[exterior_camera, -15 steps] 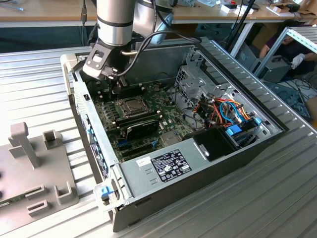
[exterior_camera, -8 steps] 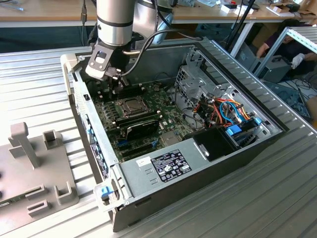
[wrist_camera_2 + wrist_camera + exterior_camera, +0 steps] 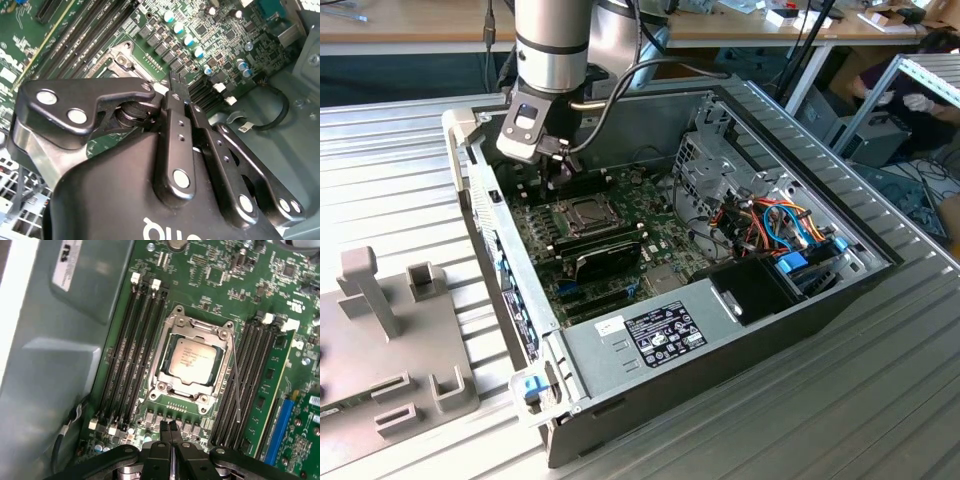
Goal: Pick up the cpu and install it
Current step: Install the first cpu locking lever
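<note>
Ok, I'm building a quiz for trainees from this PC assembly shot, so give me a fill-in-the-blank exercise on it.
1. The cpu sits ____ the metal socket frame.
2. The gripper, shut, holds ____.
3. Black memory slots run along ____ sides of that frame.
Missing words: inside; nothing; both.

Shows the black gripper (image 3: 174, 86), fingertips pressed together, over the green motherboard (image 3: 220, 35); beside the motherboard, a black cable (image 3: 286, 107) curling on the grey case floor (image 3: 280, 155).
</note>
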{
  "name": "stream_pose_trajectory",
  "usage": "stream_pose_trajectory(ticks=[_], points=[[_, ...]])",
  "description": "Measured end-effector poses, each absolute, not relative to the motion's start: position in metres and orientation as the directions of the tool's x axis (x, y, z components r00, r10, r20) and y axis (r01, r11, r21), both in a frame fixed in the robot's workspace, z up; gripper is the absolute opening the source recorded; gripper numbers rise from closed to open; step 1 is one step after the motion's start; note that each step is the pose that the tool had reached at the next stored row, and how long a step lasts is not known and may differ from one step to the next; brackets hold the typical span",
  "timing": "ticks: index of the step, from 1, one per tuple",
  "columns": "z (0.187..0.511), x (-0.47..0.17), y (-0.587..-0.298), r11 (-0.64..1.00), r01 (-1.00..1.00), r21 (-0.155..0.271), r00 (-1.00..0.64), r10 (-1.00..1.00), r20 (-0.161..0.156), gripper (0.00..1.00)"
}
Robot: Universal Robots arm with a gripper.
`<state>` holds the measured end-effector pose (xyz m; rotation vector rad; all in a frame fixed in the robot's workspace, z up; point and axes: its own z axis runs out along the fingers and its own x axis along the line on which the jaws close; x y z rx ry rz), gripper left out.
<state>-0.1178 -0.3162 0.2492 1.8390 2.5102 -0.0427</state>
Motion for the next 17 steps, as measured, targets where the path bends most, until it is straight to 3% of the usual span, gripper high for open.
stream_pose_trajectory(ticks=[17], points=[[0.2492,-0.1178,-0.3162,0.342,0.94,-0.005,-0.342,0.939,-0.04,0.11]])
